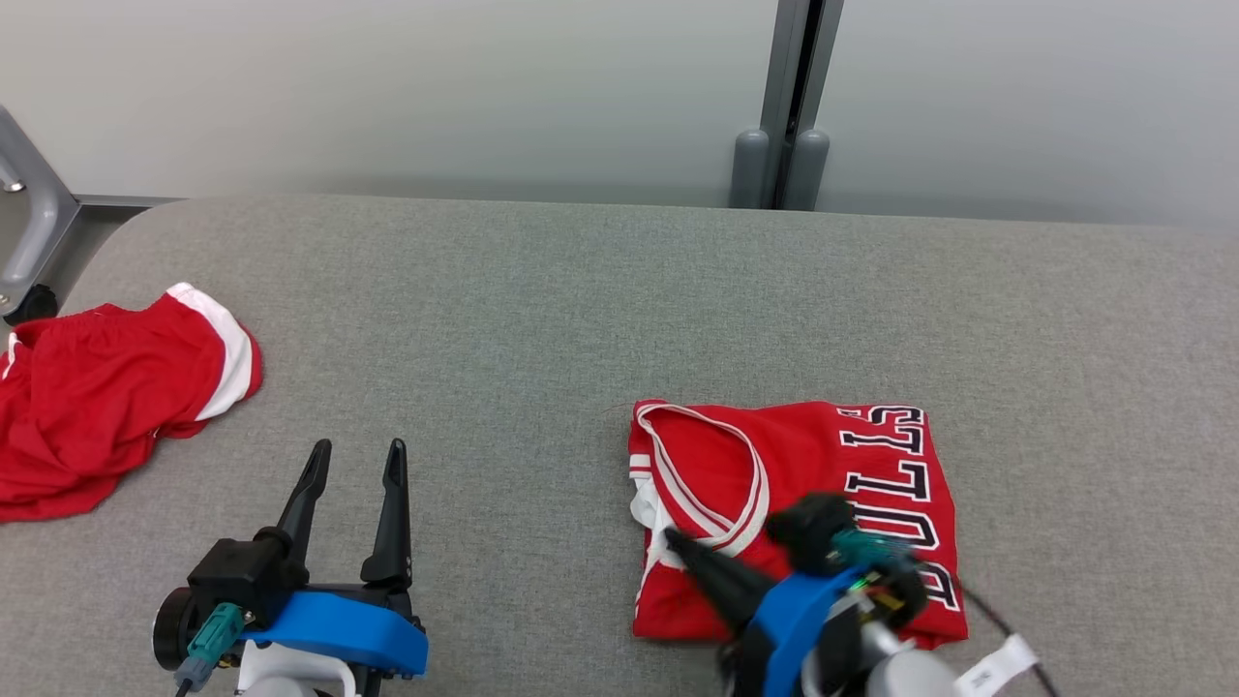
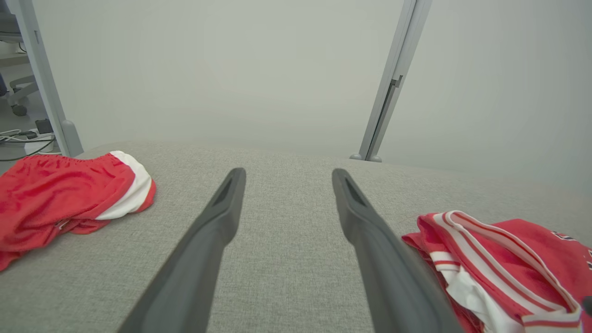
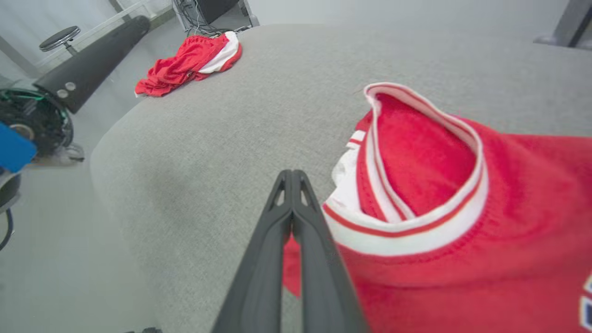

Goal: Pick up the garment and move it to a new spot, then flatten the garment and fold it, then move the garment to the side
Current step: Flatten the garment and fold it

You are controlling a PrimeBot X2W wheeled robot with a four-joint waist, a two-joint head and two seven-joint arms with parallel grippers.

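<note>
Grey woven cloth covers the broad table (image 1: pixel 581 310), which runs back to a pale wall (image 1: pixel 387 87) split by a grey post (image 1: pixel 794 97). On the right half of it, toward the near edge, lies the task's garment, a red jersey (image 1: pixel 852 484) with white trim and dark lettering. It is folded into a neat, roughly square packet with a trimmed opening on its left part. The right gripper (image 1: pixel 678 540) hangs over the packet's near left part, its two fingers clenched tight against each other. In the right wrist view the tips sit just at the jersey's left edge beside the white trim, and no cloth can be seen pinched between them. The left gripper (image 1: pixel 357 450) rests well apart over bare table, fingers spread wide and holding nothing. A crumpled pair of red shorts (image 1: pixel 106 397) lies at the far left edge. Judging by the tidy packet, the fold looks done and the shift to the side is what remains. The jersey should be light, soft and limp, so a pinch on one layer would likely let the fold spill open. A hold through all layers at the thick folded edge, or a flat push along the table, seems safer, though the weave may drag on the cloth.
</note>
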